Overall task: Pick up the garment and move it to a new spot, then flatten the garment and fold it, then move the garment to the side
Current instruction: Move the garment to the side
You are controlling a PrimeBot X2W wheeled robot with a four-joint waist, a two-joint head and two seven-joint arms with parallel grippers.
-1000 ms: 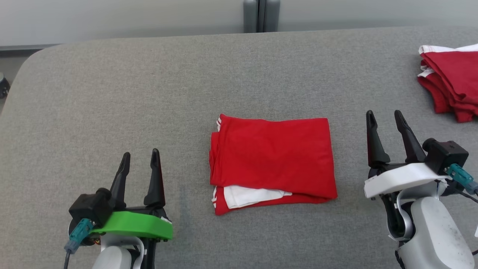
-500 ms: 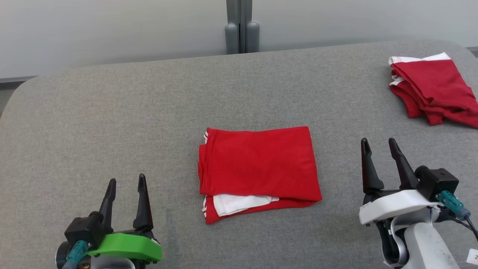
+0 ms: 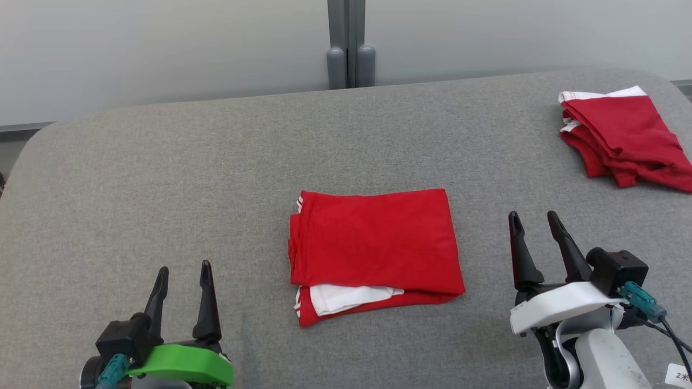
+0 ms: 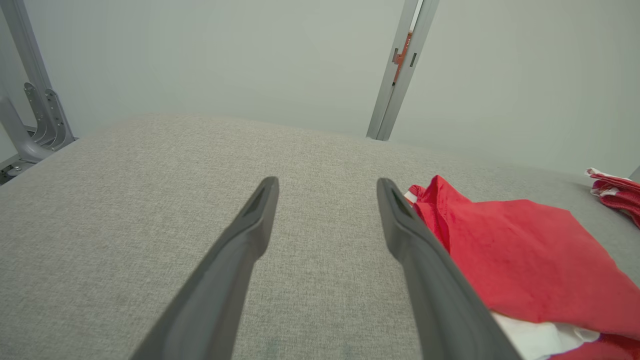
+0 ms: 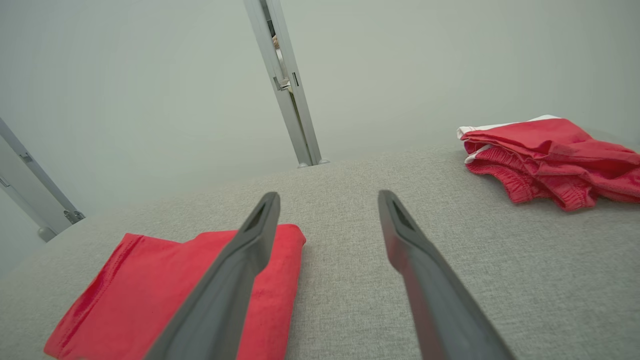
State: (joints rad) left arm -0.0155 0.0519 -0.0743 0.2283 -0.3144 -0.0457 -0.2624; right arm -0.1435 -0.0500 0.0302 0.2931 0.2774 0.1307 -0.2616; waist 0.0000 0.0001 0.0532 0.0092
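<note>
Folded red garment [image 3: 376, 246] at centre of grey worktop [image 3: 162, 178]. Left hand [image 3: 184, 268], right hand [image 3: 533, 216] flank it, both spread wide, holding nothing. Second red pile [image 3: 621, 138] far right. White label [image 3: 680, 373] at lower right edge, text cut off.

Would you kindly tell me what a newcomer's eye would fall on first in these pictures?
The bright red folded garment stands out first, lying flat in the middle of the grey table with a white strip showing at its near edge. Next comes a second pile of red clothes at the table's far right corner. The left tool and right tool stand open on either side of the garment, touching nothing.
</note>
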